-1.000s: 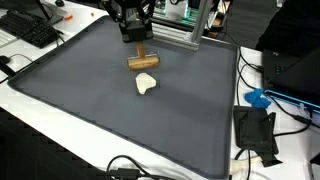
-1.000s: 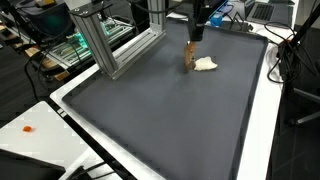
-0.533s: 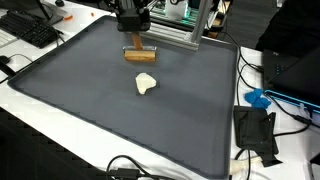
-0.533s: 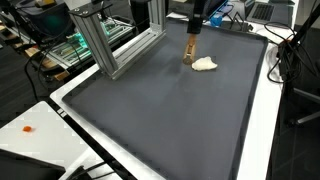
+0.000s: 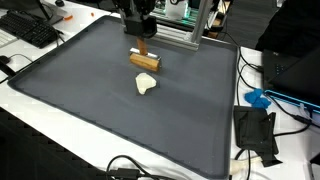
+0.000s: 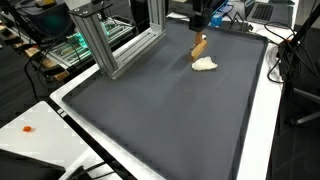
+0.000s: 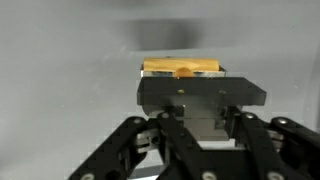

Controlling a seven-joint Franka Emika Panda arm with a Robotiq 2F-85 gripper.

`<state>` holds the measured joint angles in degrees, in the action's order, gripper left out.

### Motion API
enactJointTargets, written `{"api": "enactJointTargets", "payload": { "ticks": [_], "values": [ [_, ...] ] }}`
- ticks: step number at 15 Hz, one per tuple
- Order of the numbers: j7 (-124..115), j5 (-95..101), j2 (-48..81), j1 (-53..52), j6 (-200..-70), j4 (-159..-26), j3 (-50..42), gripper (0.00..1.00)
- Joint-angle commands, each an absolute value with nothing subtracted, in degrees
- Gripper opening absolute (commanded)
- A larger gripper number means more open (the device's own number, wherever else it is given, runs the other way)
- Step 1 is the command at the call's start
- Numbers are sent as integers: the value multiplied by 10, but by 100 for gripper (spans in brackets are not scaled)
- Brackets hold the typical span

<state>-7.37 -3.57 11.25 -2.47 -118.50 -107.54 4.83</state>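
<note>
My gripper (image 5: 142, 47) is shut on the handle of a wooden roller (image 5: 146, 61) and holds it tilted just above the dark grey mat (image 5: 90, 100), near the mat's far edge. In an exterior view the gripper (image 6: 198, 32) hangs over the same roller (image 6: 200, 46). A small white lump (image 5: 147, 84) lies on the mat just in front of the roller and apart from it; it also shows in an exterior view (image 6: 204, 64). In the wrist view the roller (image 7: 180, 67) shows as a tan strip past the gripper body (image 7: 198, 95).
An aluminium frame (image 6: 105, 45) stands at the mat's far corner. A keyboard (image 5: 35, 30) lies beyond the mat's edge, and a black device (image 5: 256, 132) and a blue object (image 5: 258, 98) sit on the white table beside the mat.
The gripper has carried the wooden roller a little sideways and up from the mat. The roller now hangs tilted. The white lump has not moved.
</note>
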Motion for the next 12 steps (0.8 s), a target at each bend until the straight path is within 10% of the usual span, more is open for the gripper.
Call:
{"api": "enactJointTargets", "payload": {
  "ticks": [1, 12],
  "values": [
    [-169, -40, 110, -42, -1224, -1098, 39, 23],
    [-390, 34, 135, -82, -1339, -1145, 11, 23]
  ]
}}
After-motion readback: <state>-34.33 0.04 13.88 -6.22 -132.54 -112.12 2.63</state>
